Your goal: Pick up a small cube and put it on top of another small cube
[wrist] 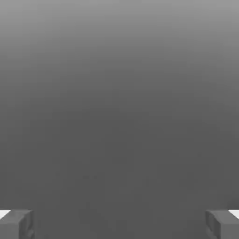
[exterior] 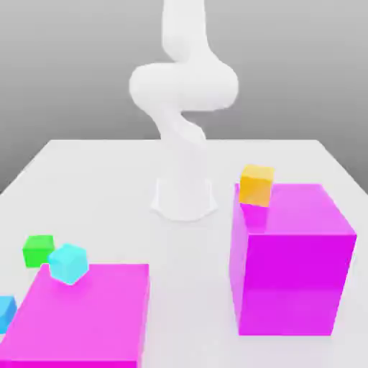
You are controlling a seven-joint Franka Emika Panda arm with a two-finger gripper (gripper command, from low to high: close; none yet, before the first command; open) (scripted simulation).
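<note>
Grey, featureless backdrop surrounds a pale worktop, with the white arm rising from its base near the middle of the far edge. You will find the jaws standing wide: in the hand view the two grey fingertips sit far apart with nothing between them, and only plain grey background ahead of them.

The small green cube rests on the worktop toward the exterior view's left edge, near the front, just beside the far left corner of the low magenta block. No part of the jaws is near it in either view, so you cannot judge its place relative to them beyond that. It sits flat and upright, edges roughly square to the worktop edges; being a cube, it has no long axis to report.

The small orange-yellow cube sits on top of the tall magenta block, at that block's far left corner, toward the exterior view's right. It appears slightly turned.

A cyan cube rests at the far edge of the low magenta block, just beside the green cube. Another blue cube shows at the exterior view's left edge.
</note>
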